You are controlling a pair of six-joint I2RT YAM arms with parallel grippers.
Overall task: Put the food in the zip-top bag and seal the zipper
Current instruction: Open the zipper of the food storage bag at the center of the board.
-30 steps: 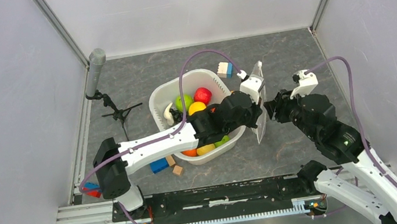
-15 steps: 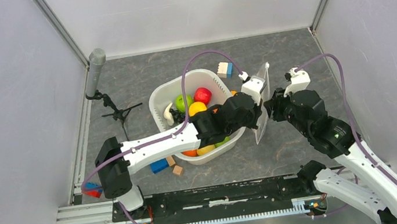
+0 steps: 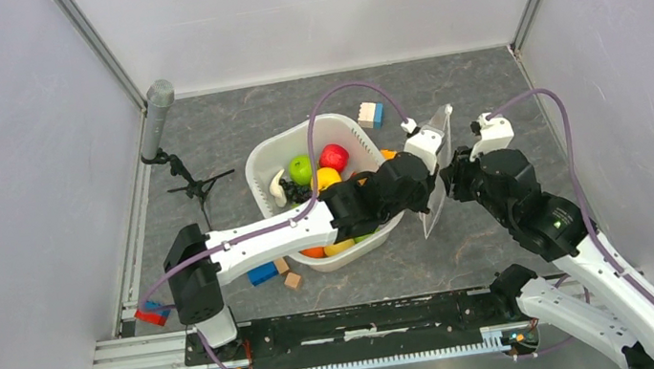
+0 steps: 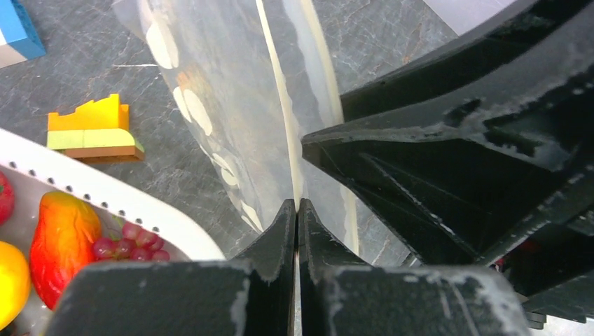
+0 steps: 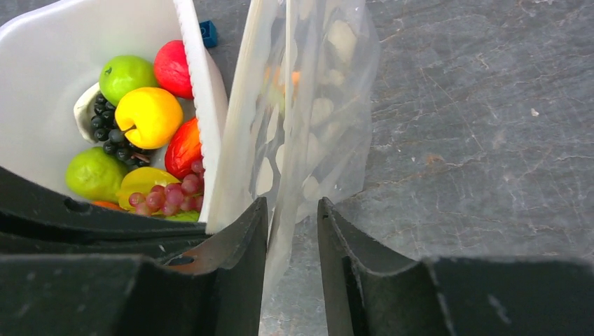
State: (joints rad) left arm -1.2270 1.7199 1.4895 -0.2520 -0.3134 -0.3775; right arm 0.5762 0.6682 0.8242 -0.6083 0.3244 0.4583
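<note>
Left gripper: fingers pressed together, pinching the zip-top bag by its top edge, right on the zipper.
Right gripper: fingers spread. The bag film hangs through the gap, and I see no clamp on it from this side.
Bag position: held up on edge, a little right of table centre toward the right edge, just beside the right wall of the tub.
Bag look: clear film with white dots, limp and creased. The walls lie flat against each other, and I can't see anything inside.
Zipper look: narrow white strip running away from the left fingertips. I can't tell whether it's pressed shut or parted.
Food: glossy mixed fruit, all of it in the tub near table centre and none in the bag.
Step (my read): getting the mouth open. Loading hasn't begun.
Risk 1: the bag hangs on one pinch, so if the slick film creeps out of the left fingers it drops flat.
Risk 2: if the right fingers close over both walls, they clamp the mouth shut instead of peeling it open.
Risk 3: pulling the arms apart too hard could yank the film free or drag it against the tub rim.
</note>
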